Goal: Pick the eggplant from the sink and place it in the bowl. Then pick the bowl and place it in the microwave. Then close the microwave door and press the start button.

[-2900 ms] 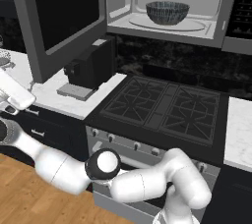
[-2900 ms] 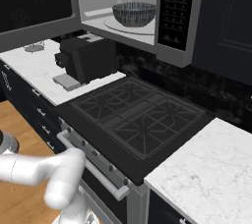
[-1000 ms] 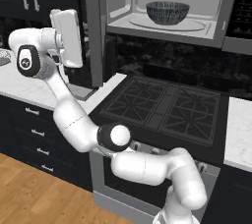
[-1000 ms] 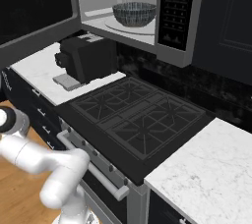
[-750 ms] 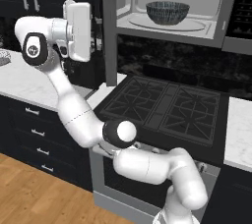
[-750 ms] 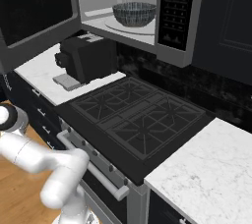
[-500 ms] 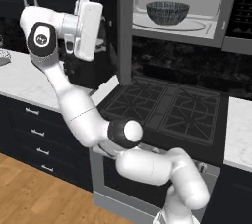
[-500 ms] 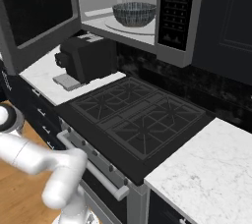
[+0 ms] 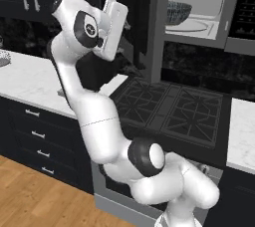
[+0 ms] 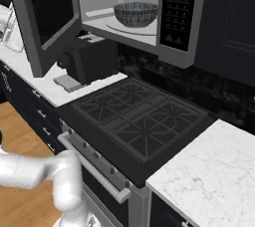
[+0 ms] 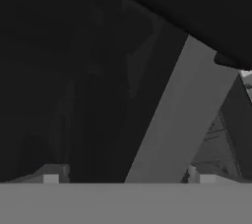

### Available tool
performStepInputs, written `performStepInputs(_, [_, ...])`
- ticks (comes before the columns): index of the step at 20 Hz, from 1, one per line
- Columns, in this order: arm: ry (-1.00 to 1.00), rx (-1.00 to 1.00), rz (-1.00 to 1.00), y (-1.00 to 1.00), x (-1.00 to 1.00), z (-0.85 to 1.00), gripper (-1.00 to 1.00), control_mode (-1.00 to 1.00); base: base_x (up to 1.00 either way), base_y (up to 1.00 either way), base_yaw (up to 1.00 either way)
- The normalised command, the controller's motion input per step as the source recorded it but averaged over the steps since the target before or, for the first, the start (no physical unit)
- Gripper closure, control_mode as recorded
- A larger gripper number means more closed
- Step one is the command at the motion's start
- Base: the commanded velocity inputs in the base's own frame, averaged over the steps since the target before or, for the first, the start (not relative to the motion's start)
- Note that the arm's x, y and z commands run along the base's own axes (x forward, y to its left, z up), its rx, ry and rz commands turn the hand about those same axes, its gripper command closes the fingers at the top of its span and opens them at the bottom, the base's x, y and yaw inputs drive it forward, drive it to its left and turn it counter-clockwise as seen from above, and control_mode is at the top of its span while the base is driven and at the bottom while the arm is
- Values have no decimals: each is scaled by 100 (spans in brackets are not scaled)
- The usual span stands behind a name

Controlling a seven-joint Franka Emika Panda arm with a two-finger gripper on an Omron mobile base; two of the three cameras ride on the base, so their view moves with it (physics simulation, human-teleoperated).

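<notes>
The bowl (image 10: 135, 14) stands inside the microwave (image 10: 149, 12), on the turntable, upright; its contents cannot be made out. In the left base view the bowl (image 9: 178, 12) shows partly, behind the edge of the door (image 9: 155, 27). The control strip (image 10: 174, 9) runs down the right side of the microwave front.

The door (image 10: 42, 17) stands partly open, hinged on the left and swung out over the bench (image 10: 45, 84). In the left base view it is seen almost edge-on, as a tall grey bar.

The pincer (image 11: 128, 178) is open: its two tips stand well apart at the bottom of the hand view. It holds nothing. Directly ahead of it lies the outer face of the door (image 11: 177, 120), a grey frame band crossing on a slant with dark window on its left. Whether the tips touch the door cannot be told. The bowl lies beyond the door, well apart from the pincer.

The hand (image 9: 113, 29) is raised just left of the door's edge, above the coffee machine (image 10: 87, 59). The stove (image 10: 134, 116) lies below the microwave, with bench on both sides.
</notes>
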Motion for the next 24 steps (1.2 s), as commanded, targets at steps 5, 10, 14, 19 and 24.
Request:
performStepInputs(5, [-29,3,61,-100,0,-29,-100,-100,0,0,0])
performStepInputs(10, [-23,5,51,-100,37,-14,-100,-100,0,0,0])
performStepInputs(14, [-14,7,35,-91,40,32,-100,-100,0,0,0])
performStepInputs(19, [-5,5,24,-56,70,7,-100,-100,0,0,0])
performStepInputs(24, [0,0,0,-5,59,16,-100,-100,0,0,0])
